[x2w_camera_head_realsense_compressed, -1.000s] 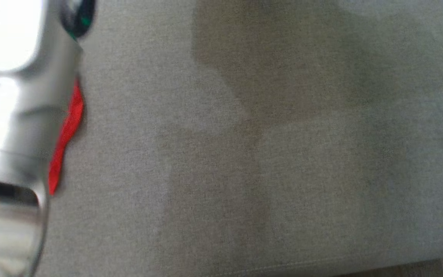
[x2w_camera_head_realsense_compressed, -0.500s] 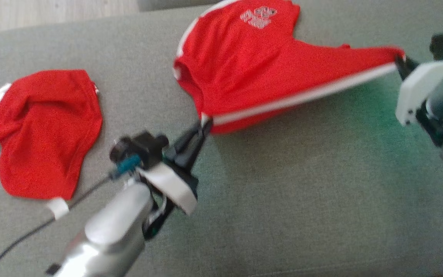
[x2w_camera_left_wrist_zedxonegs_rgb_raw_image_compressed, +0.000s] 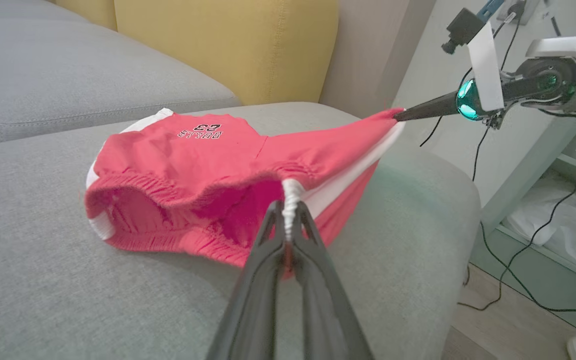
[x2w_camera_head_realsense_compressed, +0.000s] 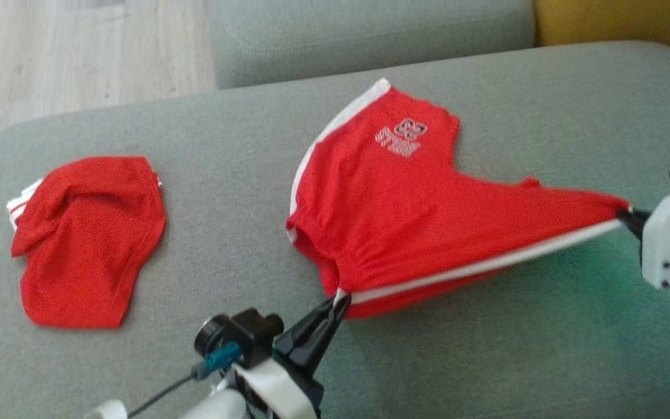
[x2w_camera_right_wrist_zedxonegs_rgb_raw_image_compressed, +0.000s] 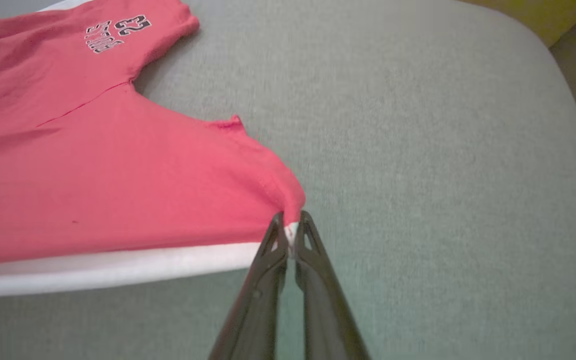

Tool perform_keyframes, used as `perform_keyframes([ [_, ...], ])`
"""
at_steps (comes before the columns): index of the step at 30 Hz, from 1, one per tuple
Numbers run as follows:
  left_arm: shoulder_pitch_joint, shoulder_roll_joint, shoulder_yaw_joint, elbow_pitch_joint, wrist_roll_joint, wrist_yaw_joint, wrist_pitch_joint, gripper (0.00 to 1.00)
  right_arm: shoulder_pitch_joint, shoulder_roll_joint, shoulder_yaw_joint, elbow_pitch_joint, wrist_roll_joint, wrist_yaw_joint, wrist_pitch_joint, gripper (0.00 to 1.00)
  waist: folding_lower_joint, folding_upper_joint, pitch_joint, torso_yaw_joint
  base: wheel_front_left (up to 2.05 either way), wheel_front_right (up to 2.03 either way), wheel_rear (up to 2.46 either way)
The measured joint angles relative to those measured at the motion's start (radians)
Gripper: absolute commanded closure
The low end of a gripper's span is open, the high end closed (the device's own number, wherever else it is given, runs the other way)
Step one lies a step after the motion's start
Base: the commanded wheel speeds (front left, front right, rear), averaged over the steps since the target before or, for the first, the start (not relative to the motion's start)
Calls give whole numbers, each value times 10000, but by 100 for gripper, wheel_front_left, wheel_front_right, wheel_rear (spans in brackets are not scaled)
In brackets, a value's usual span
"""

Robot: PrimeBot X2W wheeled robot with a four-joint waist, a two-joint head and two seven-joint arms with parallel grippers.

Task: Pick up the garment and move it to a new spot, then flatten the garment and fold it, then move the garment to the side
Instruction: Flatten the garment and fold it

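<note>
The garment (x2w_camera_head_realsense_compressed: 405,203) is a pair of red shorts with white side stripes and a printed number, stretched over the grey sofa cushion (x2w_camera_head_realsense_compressed: 486,361). My left gripper (x2w_camera_head_realsense_compressed: 338,299) is shut on the white waistband corner at its near left. My right gripper (x2w_camera_head_realsense_compressed: 626,212) is shut on the stripe's hem corner at the right. The white stripe runs taut between them, lifted off the cushion, while the far leg lies flat. The left wrist view has the waistband (x2w_camera_left_wrist_zedxonegs_rgb_raw_image_compressed: 178,192) gaping open before my left gripper (x2w_camera_left_wrist_zedxonegs_rgb_raw_image_compressed: 289,225). In the right wrist view my right gripper (x2w_camera_right_wrist_zedxonegs_rgb_raw_image_compressed: 292,235) pinches the hem of the garment (x2w_camera_right_wrist_zedxonegs_rgb_raw_image_compressed: 118,165).
A second red garment (x2w_camera_head_realsense_compressed: 85,238) lies crumpled on the cushion's left. Wooden floor (x2w_camera_head_realsense_compressed: 79,52) shows beyond the far left edge. Another grey cushion (x2w_camera_head_realsense_compressed: 370,35) and a yellow one (x2w_camera_head_realsense_compressed: 620,20) stand behind. Cables (x2w_camera_left_wrist_zedxonegs_rgb_raw_image_compressed: 518,280) hang off the sofa's right end.
The head camera has swung from a close blurred look at the cushion to the whole scene. Both grippers stay shut on the garment.
</note>
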Motion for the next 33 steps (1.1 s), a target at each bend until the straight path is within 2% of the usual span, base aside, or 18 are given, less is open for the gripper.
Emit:
perform_keyframes([
  [3,305,194,-17,-539,-27,205,144,100,507,-295,-184,-700,134,0,8,100,0,0,-70,-81,0,0,0],
  [8,271,378,150,-1081,-96,523,173,100,579,-393,-909,-1685,-178,0,-642,100,3,0,211,-49,0,0,0],
  [15,-669,334,464,-1068,-82,602,125,100,-180,148,-1793,-1873,-1455,0,-1060,100,5,0,904,251,0,0,0],
  [22,-1261,13,587,-614,-69,573,-50,100,-1083,717,-2265,-1271,-2416,0,-1127,100,6,0,1406,814,0,0,0],
  [33,-2363,-740,612,351,90,228,-307,100,-2829,1269,-2245,349,-3536,0,-1402,100,5,0,2268,1772,0,0,0],
])
